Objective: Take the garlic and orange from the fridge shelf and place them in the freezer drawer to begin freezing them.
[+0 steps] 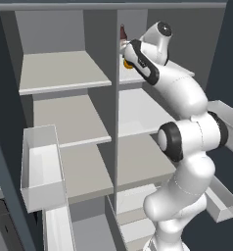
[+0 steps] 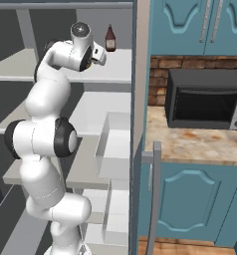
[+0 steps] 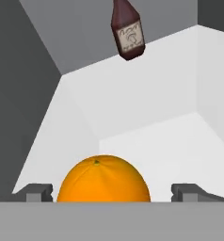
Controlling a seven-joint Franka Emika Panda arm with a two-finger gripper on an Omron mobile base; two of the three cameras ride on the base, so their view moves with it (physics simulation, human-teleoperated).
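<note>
**Orange framed between spread fingers on top fridge shelf**

Left base view: The white arm is seen reaching up and into the narrower right-hand column of the open fridge, where the gripper (image 1: 124, 58) is held at the level of the fridge shelf (image 1: 179, 70), the topmost off-white slab. A sliver of the orange (image 1: 125, 63) is glimpsed just at the hand's forward end, resting on that slab and largely hidden by the wrist. The dark brown bottle (image 1: 122, 33) is seen upright just beyond the hand, deeper in the compartment. How far the jaws are spread cannot be judged from this side.

Right base view: The gripper (image 2: 101, 56) is shown pointing toward the back of the same shelf (image 2: 118, 67). The bottle (image 2: 110, 39) is seen standing past the hand and slightly above it, apart from it. A pale label can be made out on its body, but no writing is legible here. The fruit is hidden by the hand.

Hand view: The orange (image 3: 103, 181) is seen directly ahead of the gripper (image 3: 112, 192), centred between the two dark fingertips (image 3: 38, 192), which are spread wide to either side of it with visible gaps; nothing is gripped. The fruit is seen resting on the white shelf floor (image 3: 165, 141). Well beyond it the bottle (image 3: 128, 29) is seen, its pale label bearing a dark emblem and lettering too blurred to be read.
</note>
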